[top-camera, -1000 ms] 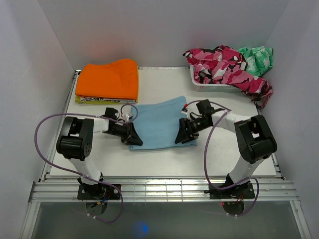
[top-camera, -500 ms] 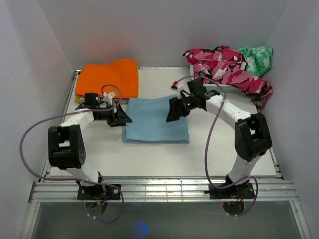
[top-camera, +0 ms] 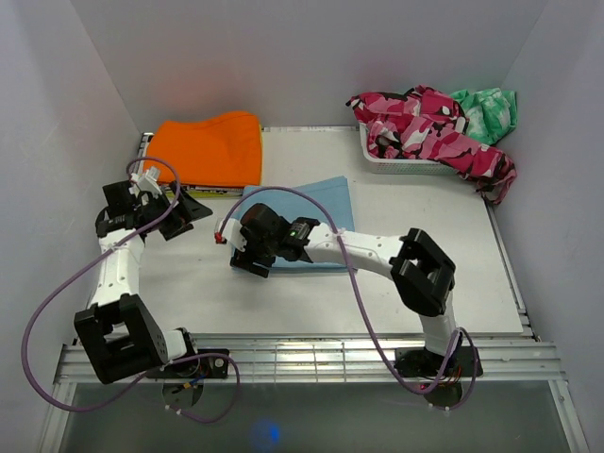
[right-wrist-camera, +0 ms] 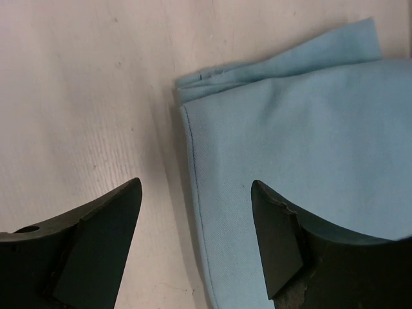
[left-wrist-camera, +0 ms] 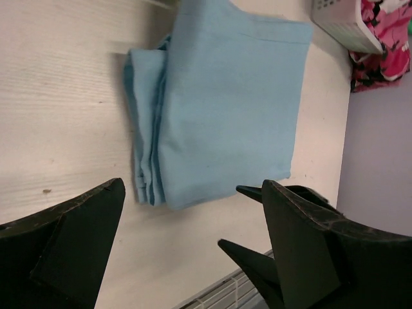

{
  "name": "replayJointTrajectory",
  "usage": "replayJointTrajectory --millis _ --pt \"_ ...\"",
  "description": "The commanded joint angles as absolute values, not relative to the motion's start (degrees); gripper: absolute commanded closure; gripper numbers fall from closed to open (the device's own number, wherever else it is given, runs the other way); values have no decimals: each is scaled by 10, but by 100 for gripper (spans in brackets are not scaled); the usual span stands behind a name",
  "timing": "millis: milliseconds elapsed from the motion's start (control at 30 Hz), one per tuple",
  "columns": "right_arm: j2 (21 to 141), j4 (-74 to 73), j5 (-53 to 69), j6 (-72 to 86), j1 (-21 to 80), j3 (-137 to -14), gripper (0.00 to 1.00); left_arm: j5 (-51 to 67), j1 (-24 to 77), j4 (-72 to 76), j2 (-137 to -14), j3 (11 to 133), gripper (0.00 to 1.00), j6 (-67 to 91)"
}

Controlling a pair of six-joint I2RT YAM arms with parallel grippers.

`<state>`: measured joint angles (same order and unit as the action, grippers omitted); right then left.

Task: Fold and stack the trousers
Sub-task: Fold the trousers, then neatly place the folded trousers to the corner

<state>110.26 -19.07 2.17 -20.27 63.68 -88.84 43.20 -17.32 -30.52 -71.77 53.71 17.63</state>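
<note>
Folded light sky-blue cloth trousers [top-camera: 316,203] lie mid white bench [top-camera: 373,297]. The left hand [top-camera: 184,209] is spread, empty, at their 9 o'clock. The right hand [top-camera: 247,253] is spread over their 7 o'clock corner; a shallow pinch may unfold layers.

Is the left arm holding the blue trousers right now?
No, the left fingers stand wide apart and empty, with the folded trousers lying flat on the table beyond them.
</note>
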Motion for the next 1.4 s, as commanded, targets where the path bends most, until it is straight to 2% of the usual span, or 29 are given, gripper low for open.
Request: replayJointTrajectory --millis 0,133,300,400,500,533,567,933,1067,1200,1367 --pt "1131 -169 -47 -217 642 -924 26 432 -224 -344 -728 539 2 192" --pt "1175 -151 -45 -222 652 -919 26 456 -255 -333 -744 519 2 201" --pt "1205 -142 -35 -220 653 -910 27 423 -255 -328 -750 505 2 200" --pt "1220 -115 -54 -231 653 -892 33 404 -255 -325 -757 485 2 209" --pt "1232 -105 -63 -236 652 -880 58 396 -255 -323 -766 467 2 216" --pt "1234 -105 -59 -235 652 -875 82 396 -255 -323 -774 456 2 221" --pt "1234 -105 -56 -233 652 -872 92 396 -251 -322 -779 453 2 223" --pt "1167 -104 48 -172 606 -886 92 355 -118 -276 -800 450 2 267" --pt "1151 -105 58 -167 603 -885 92 334 -61 -255 -831 461 2 292" --pt "1143 -104 62 -161 602 -882 92 265 -31 -246 -863 487 2 304" --pt "1143 -104 62 -147 595 -896 92 280 -10 -237 -894 497 2 324"
